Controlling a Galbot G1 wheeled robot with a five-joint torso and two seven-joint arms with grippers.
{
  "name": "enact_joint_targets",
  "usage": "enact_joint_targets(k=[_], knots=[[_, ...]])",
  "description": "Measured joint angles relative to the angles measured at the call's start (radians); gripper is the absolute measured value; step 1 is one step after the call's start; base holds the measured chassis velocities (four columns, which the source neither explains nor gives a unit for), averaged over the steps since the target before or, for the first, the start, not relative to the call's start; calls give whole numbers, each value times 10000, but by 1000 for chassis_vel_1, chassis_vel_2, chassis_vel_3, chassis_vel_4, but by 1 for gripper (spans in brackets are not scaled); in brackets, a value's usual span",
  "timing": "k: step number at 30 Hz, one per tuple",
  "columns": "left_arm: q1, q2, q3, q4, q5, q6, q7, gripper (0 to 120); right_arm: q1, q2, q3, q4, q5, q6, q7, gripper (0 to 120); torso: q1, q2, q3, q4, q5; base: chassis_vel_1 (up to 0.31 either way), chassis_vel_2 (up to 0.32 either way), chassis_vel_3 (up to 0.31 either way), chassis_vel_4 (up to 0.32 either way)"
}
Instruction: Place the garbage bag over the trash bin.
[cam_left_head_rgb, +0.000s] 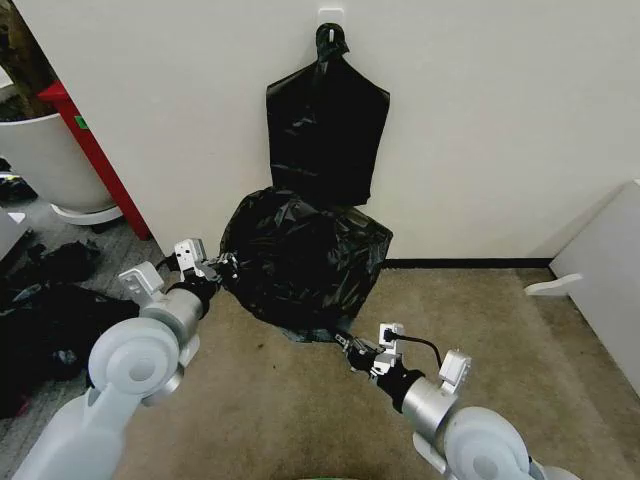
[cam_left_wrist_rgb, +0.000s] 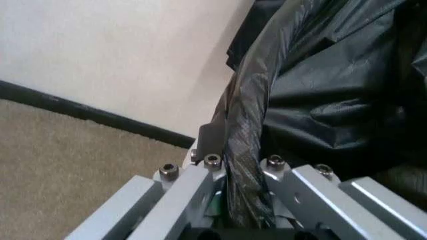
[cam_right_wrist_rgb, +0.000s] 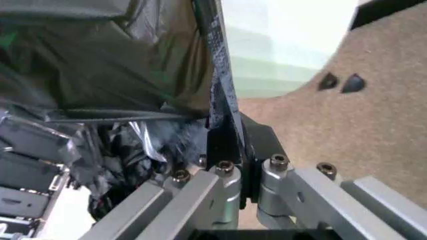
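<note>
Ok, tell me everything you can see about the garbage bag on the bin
The garbage bag is thin, glossy black plastic, heavily wrinkled. It bulges in a rounded mound over a white bin on the carpet against the wall, just below a bunch of flat black bags hanging from a hook. It stops short of the floor, so the bin's lower part is bare. The left claw pinches a gathered fold at its left side; the right claw grips its lower front edge.

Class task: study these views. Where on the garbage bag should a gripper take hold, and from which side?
Probably the loose hem. The garbage bag drapes the bin, so film hangs free low down. Left gripper pinches it from the left, right gripper at the front-right bottom edge.
</note>
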Motion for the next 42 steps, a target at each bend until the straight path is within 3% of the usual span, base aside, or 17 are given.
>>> enact_joint_targets(k=[13,26,35,37,42], knots=[[187,60,-346,-333,-809,312,-10,1,-305,33,860,-1131,-103,-123,-509,0,0,0,0,0,1,0,0,0,0],[173,3,-343,-68,-492,196,-31,1,-432,-63,482,-747,-1005,-180,-363,0,0,0,0,1,0,0,0,0,0],[-35,-40,-132,223,-140,43,-110,1,-817,-306,-62,-117,-2574,-11,-393,34,0,0,0,0,0,0,0,0,0],[-39,-39,-122,226,-122,39,-115,1,-836,-316,-70,-92,-2659,-4,-396,36,0,0,0,0,0,0,0,0,0],[99,18,6,251,265,19,-98,1,-1116,-557,177,830,-3737,179,-215,59,0,0,0,1,0,0,0,0,0]])
